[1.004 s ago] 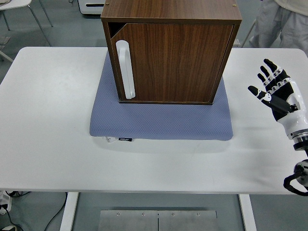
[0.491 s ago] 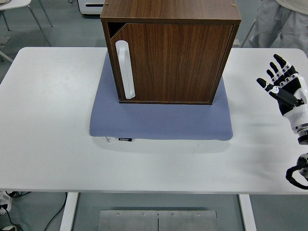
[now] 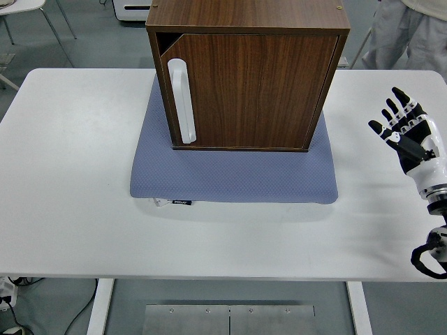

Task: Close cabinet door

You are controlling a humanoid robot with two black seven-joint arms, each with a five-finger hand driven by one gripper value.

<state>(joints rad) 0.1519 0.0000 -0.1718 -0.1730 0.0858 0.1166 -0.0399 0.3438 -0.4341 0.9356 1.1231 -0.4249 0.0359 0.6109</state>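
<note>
cabinet shut, hand off to the side

head view: one wooden cabinet [image 3: 248,73] stands on one blue mat [image 3: 234,174] at the table's [image 3: 70,174] far middle, its single door [image 3: 251,91] flush, white handle [image 3: 181,101] at left. one right hand [image 3: 408,136] hovers well apart to the cabinet's right, fingers spread, holding nothing.

Grey floor [image 3: 91,38] behind white table [image 3: 70,174]

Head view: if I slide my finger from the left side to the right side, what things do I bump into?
White handle → brown cabinet door → robot's right hand, open, over the white table.
</note>
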